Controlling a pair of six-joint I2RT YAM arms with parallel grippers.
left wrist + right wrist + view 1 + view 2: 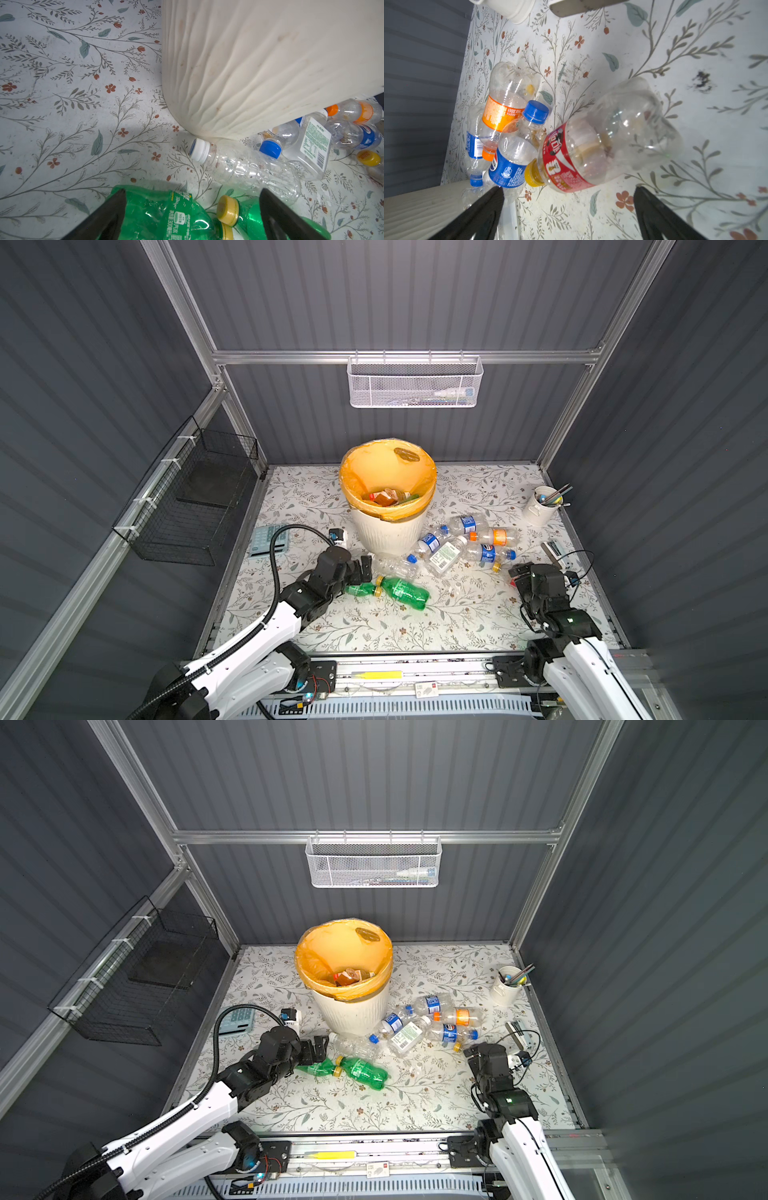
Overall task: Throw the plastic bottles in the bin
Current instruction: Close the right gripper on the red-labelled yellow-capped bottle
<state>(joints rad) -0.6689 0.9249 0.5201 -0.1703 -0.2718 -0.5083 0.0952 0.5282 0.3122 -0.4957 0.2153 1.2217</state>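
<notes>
The left hand (pixel 193 194) gapes wide above two green bottles (pixel 405 591) lying before the bin (pixel 386 531); the right hand (pixel 569 189), equally wide, holds nothing. Only its wrist view shows a red-labelled bottle (pixel 591 149) plainly. More plastic bottles (pixel 485 553) cluster beside the bin on the floral tabletop (pixel 374 626), grey ribbed walls (pixel 415 302) around.

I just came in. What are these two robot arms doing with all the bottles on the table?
Two robot arms are clearing bottles into the round cream-white ribbed plastic bin lined with an orange bag; some rubbish already lies inside. The left gripper, jaws open, is at two green plastic bottles with yellow caps. The right gripper, also open, faces a clear plastic bottle with a red label. Neither holds anything. More clear bottles lie beside the bin.
</notes>
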